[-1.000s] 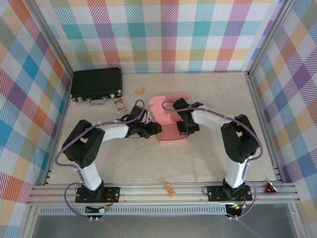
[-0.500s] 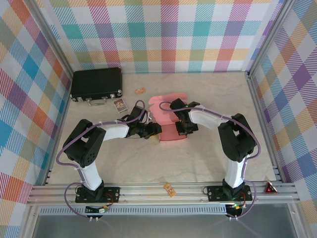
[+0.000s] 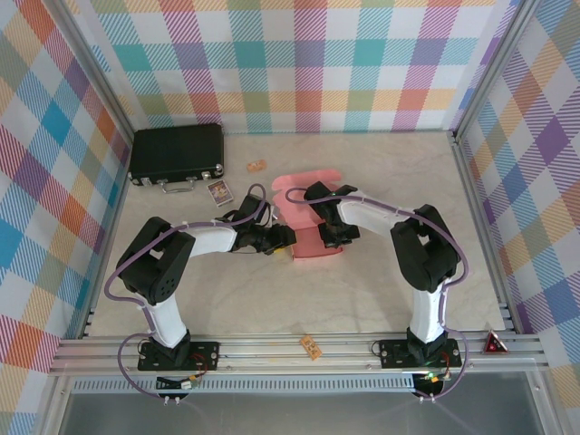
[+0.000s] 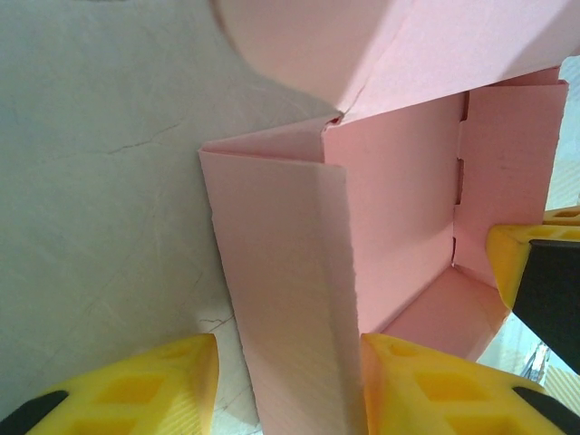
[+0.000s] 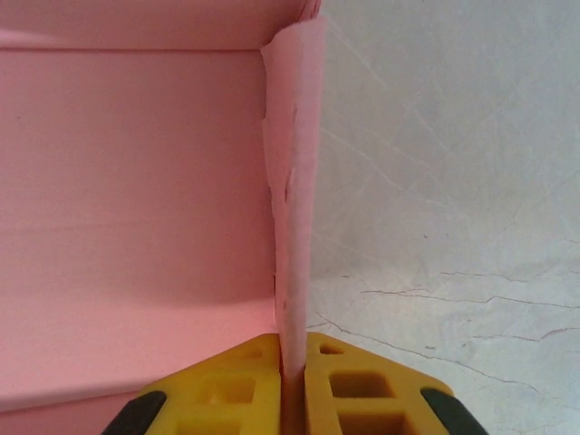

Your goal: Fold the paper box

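The paper box (image 3: 308, 217) is salmon-pink card, half formed, lying mid-table between both arms. In the left wrist view its doubled side wall (image 4: 290, 299) stands between my left gripper's (image 4: 290, 390) yellow fingers (image 4: 136, 390); the right finger touches the wall, while a strip of table shows between the wall and the left finger, so the gripper is open astride it. A rounded flap (image 4: 308, 45) hangs above. My right gripper (image 5: 292, 381) is shut on the thin upright wall (image 5: 294, 181) at the box's other side, with the box floor (image 5: 136, 181) to its left. From above, the left gripper (image 3: 283, 240) and right gripper (image 3: 331, 231) face each other across the box.
A black hard case (image 3: 177, 154) lies at the back left. A small card (image 3: 219, 191) and an orange tag (image 3: 257, 166) lie near it. Another orange piece (image 3: 311, 345) sits on the front rail, and a red triangle (image 3: 494, 342) at the front right.
My right gripper has slid a little to the left with the box wall in it, narrowing the box. The left arm has stayed put.
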Controlling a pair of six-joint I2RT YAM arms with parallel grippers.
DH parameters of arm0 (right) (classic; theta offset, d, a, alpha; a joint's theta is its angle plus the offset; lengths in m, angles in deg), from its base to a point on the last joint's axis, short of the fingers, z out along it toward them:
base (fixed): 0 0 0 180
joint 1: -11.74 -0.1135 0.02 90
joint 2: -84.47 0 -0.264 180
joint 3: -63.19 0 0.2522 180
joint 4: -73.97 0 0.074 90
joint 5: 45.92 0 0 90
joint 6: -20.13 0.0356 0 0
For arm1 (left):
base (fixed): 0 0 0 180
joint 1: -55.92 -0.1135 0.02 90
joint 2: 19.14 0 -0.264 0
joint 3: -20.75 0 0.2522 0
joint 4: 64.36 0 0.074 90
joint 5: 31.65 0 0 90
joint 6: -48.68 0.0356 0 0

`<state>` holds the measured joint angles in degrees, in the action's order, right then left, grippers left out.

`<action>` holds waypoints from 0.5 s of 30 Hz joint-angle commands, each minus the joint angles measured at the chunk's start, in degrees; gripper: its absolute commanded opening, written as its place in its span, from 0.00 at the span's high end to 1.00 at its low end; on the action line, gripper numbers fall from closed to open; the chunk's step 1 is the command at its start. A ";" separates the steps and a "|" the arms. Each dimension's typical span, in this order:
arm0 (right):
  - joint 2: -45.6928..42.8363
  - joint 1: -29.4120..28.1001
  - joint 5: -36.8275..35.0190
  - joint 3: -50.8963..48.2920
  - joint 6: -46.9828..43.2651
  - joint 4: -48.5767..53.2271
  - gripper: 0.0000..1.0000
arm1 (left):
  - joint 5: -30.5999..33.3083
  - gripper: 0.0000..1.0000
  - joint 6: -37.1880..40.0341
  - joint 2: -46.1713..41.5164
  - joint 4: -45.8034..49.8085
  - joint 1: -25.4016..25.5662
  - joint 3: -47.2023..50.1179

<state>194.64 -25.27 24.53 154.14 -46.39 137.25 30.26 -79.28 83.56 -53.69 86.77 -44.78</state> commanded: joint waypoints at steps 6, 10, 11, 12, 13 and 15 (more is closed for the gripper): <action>6.28 -0.07 -4.98 -0.91 4.16 4.45 0.90 | -1.06 0.56 -0.10 0.51 0.83 0.70 -0.68; 7.07 -0.41 -6.73 -0.65 6.30 5.46 0.91 | -1.03 0.56 -0.01 0.58 0.88 0.70 -0.55; 7.25 -0.53 -7.05 -0.55 6.70 5.77 0.91 | -1.06 0.56 -0.04 0.49 0.89 0.70 -0.58; 7.42 -0.51 -7.60 -0.46 7.18 6.09 0.91 | -1.02 0.56 -0.03 0.49 0.90 0.70 -0.55; 7.56 -0.52 -8.01 -0.37 7.74 6.22 0.91 | -0.98 0.56 -0.01 0.42 0.90 0.70 -0.54; 7.77 -0.68 -8.13 -0.29 8.13 6.28 0.91 | -0.96 0.56 0.05 0.40 0.91 0.70 -0.55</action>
<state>197.20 -26.74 18.67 156.50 -41.41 140.11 30.17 -79.28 83.56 -53.83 86.93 -44.80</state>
